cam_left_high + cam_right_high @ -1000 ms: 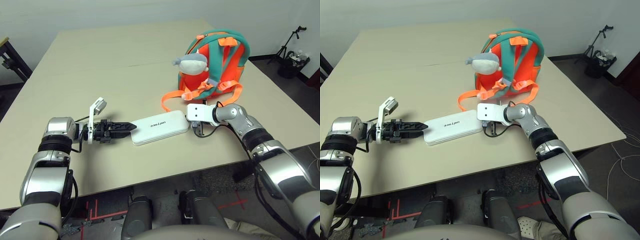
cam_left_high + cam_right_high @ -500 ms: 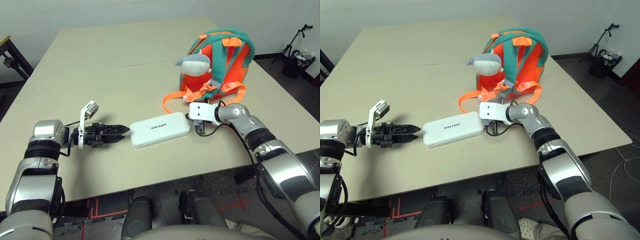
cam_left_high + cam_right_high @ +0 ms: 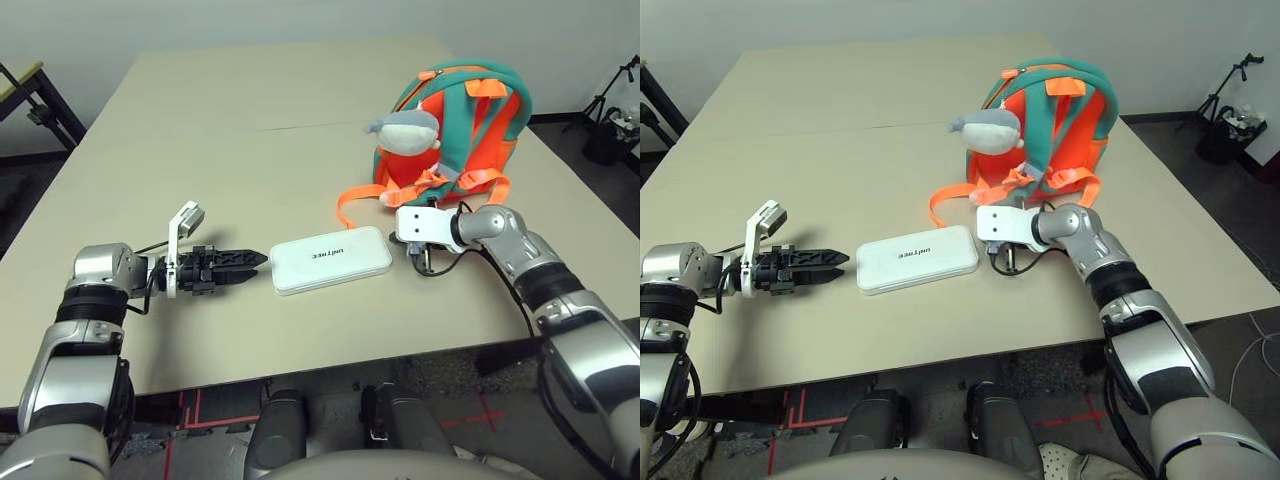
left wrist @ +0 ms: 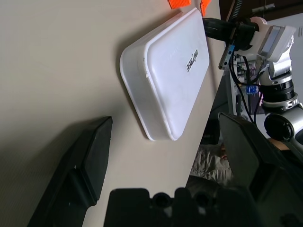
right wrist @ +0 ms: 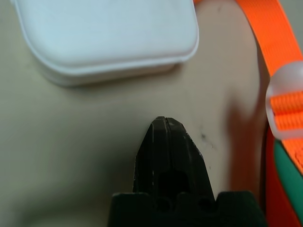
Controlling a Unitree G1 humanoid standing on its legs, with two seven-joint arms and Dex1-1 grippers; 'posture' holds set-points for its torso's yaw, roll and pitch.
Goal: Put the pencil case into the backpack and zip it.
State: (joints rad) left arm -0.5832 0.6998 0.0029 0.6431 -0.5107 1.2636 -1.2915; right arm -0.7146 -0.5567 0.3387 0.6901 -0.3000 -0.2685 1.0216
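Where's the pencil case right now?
The pencil case lies flat on the table, between the two grippers, just in front of the backpack.

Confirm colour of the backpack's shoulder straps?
Teal shoulder straps on the small orange backpack; clearest in right eye view.

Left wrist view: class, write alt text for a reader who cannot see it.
A white pencil case lies flat on a beige table, just beyond the left pincer, whose black fingers stand wide open. The right pincer sits past its far end.
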